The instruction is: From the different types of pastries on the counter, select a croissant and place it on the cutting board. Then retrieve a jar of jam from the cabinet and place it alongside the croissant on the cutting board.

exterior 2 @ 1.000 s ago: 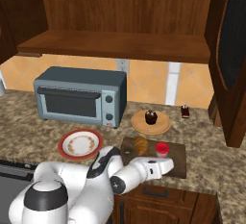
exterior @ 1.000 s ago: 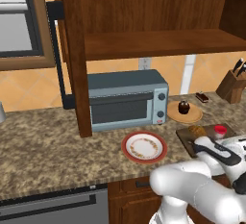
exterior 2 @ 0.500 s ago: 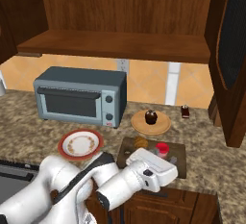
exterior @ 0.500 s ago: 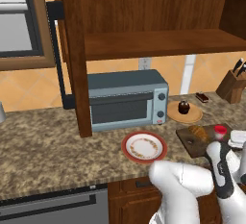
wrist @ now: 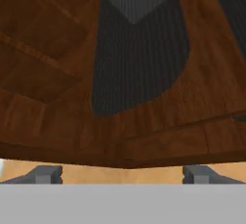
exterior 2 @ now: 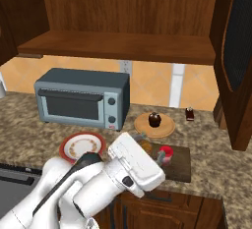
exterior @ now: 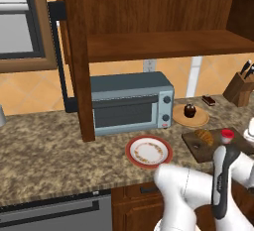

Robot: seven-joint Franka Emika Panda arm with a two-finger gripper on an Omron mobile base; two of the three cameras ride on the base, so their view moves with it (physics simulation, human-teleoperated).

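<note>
Base cameras share the counter [exterior: 44, 145] (hand camera faces upward).

We are in a home kitchen, rendered rather than filmed. A speckled brown-and-beige granite counter [exterior: 44, 145] carries a grey-blue toaster oven [exterior: 130, 102], a red-rimmed plate [exterior: 148, 151], a round tan wooden plate [exterior 2: 154, 125] bearing a dark cupcake [exterior 2: 154, 119], and a wooden knife block [exterior: 239, 88]. A dark reddish-brown wooden wall cabinet [exterior 2: 123, 43] hangs over orange wall tiles. Beyond the two dark fingertips [wrist: 45, 174], set wide apart, we see that cabinet's wood panelling.
</note>
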